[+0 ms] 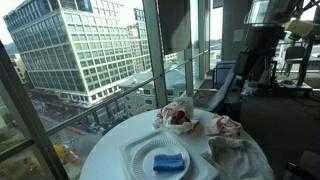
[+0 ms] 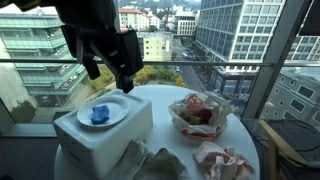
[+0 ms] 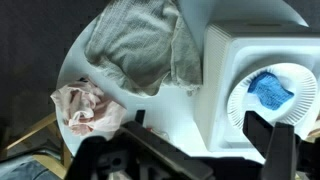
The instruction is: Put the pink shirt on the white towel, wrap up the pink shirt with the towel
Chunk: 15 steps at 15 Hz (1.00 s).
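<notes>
claw [image 2: 110,72]: hanging up high at the left, over the white box; fingers standing wide apart in the wrist view, holding nothing.
white box [image 2: 95,140]: sitting on the left side of the round table [image 2: 160,98], carrying a plate [image 2: 118,108] with a blue sponge [image 2: 100,115] lying on it; not looking like part of the job.
white towel [image 2: 158,165]: lying all crumpled at the near edge of the table, just beside the box; not spread flat; looking more grey than white.
bundle [image 2: 198,112]: sitting further right, something red peeking out of a pale plastic bag; too small for telling what.
pink shirt [image 2: 222,160]: lying in a scrunched heap at the right, just beside the towel, maybe touching its edge, but not on top of it.
step in hand: only getting started, by the look of it; shirt waiting on the bare table, towel wrapping nothing.
next move: most likely going across and down to the pink heap, closing on a thick fold, lifting it and dropping it in the middle of the towel; maybe pulling the towel flatter first, leaving spare cloth for folding over.
watching out for: pinching only a thin bit and losing the shirt on the way; dragging the towel off the table edge.
</notes>
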Motion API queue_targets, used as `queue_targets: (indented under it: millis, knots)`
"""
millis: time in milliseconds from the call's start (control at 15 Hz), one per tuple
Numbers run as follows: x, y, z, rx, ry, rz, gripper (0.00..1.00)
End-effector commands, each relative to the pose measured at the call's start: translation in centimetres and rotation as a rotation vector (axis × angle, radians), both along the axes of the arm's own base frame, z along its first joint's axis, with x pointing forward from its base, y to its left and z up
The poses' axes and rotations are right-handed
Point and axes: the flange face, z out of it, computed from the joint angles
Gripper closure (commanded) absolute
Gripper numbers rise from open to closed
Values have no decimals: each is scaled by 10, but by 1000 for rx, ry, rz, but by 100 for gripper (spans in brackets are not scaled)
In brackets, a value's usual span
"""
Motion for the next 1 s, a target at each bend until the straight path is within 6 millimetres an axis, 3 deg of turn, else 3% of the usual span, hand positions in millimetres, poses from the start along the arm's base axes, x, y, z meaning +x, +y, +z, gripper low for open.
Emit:
queue_targets:
  millis: [0,800,933]
  knots:
    - [0,0,2,0,-2,0,0]
    - [0,0,3,0,-4,0,0]
    - [10,-2,-7,5,-13,-17,0]
